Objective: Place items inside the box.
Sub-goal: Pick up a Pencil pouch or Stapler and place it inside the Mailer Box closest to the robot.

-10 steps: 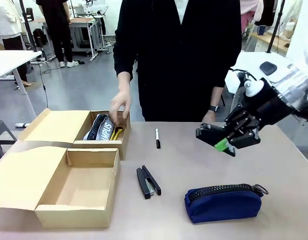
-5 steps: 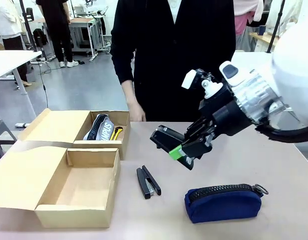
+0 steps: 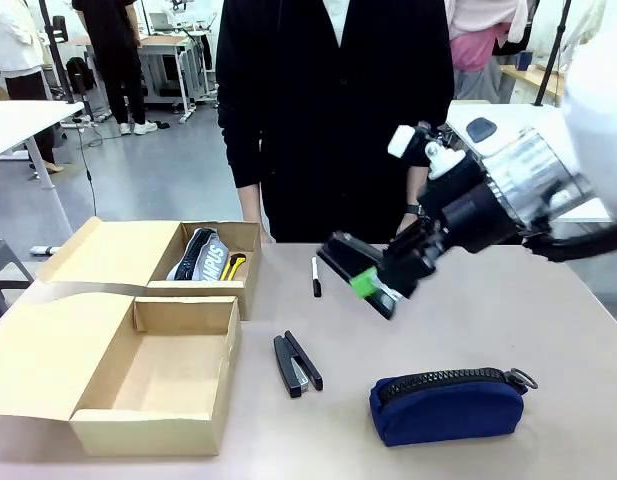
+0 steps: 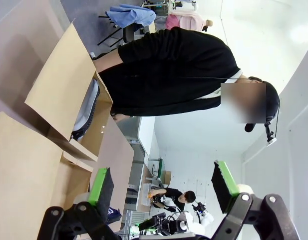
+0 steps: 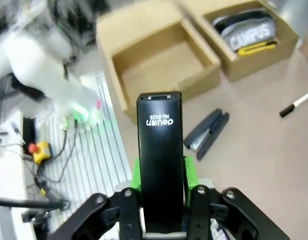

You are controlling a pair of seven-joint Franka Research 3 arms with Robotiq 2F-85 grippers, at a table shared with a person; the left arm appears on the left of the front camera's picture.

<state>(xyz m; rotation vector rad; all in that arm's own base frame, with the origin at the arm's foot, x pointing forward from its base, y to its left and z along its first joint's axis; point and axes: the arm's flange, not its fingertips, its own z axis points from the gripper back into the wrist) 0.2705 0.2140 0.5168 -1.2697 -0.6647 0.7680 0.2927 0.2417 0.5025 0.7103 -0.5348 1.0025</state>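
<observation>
- left gripper (image 4: 162, 182): jaws wide apart, green pads (image 4: 100, 184) facing each other with a clear gap; it looks across the cartons towards the person.
- box (image 3: 153, 432): nearest thing on the table (image 3: 488, 330), on the robot's left; its wide flap lid (image 3: 43, 345) is folded out flat to the left and the compartment faces up.
- navy zip pouch (image 3: 448, 405): near edge, robot's right, lying on its side with the zip along the top. Well apart from the box.
- loose stapler (image 3: 297, 363): flat on the table between box and pouch, slightly sprung open, touching neither.
- right gripper (image 3: 373, 282): up in the air over the middle of the table, clamped on the held stapler (image 3: 338, 250). In the wrist view the green pads (image 5: 189, 170) squeeze both flanks and the black body sticks out past the fingertips, white print on top.
- marker (image 3: 315, 277): lying on the table just past the loose stapler, left of the held stapler in the front view.
- smaller carton (image 3: 250, 290): behind the box, touching it, lid folded out left. Dark pouch (image 3: 200, 255) with white lettering lies inside; yellow utility knife (image 3: 236, 265) sits right against it in the same carton, not in the box.
- person (image 3: 333, 110): standing at the far edge in a black top.
</observation>
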